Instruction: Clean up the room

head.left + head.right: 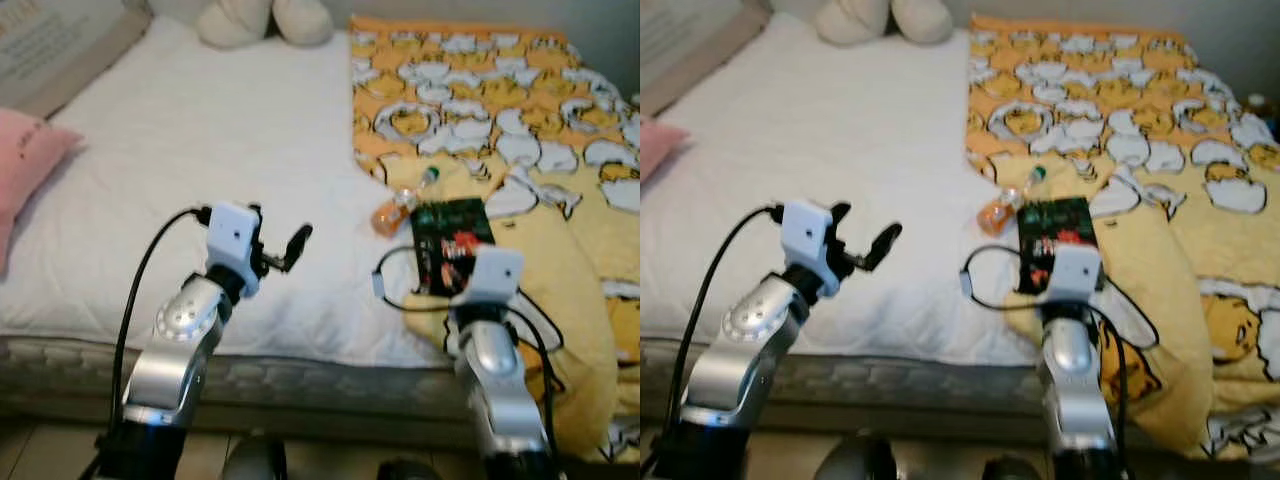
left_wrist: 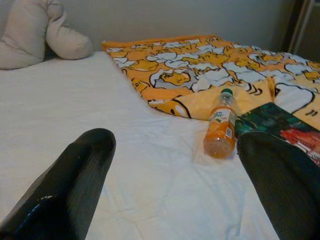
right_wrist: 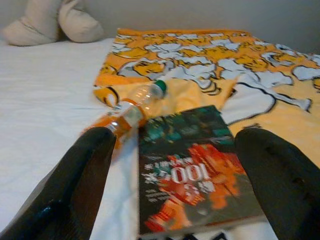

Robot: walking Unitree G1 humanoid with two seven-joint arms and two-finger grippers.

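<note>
An orange drink bottle [image 1: 398,205] with a green cap lies on its side on the white bed, at the edge of the yellow duck-print blanket [image 1: 500,110]. Right beside it a dark green and red book [image 1: 452,245] rests flat on the blanket. My right gripper [image 3: 180,180] is open, its fingers either side of the book and bottle [image 3: 131,111], a short way back from them. My left gripper [image 1: 275,250] is open too, raised over the white sheet to the left of the bottle [image 2: 221,125].
A pink pillow [image 1: 25,165] lies at the bed's left edge, a cream plush toy [image 1: 262,20] at the head. The white mattress [image 1: 200,160] is bare between them. The bed's front edge runs just below my arms.
</note>
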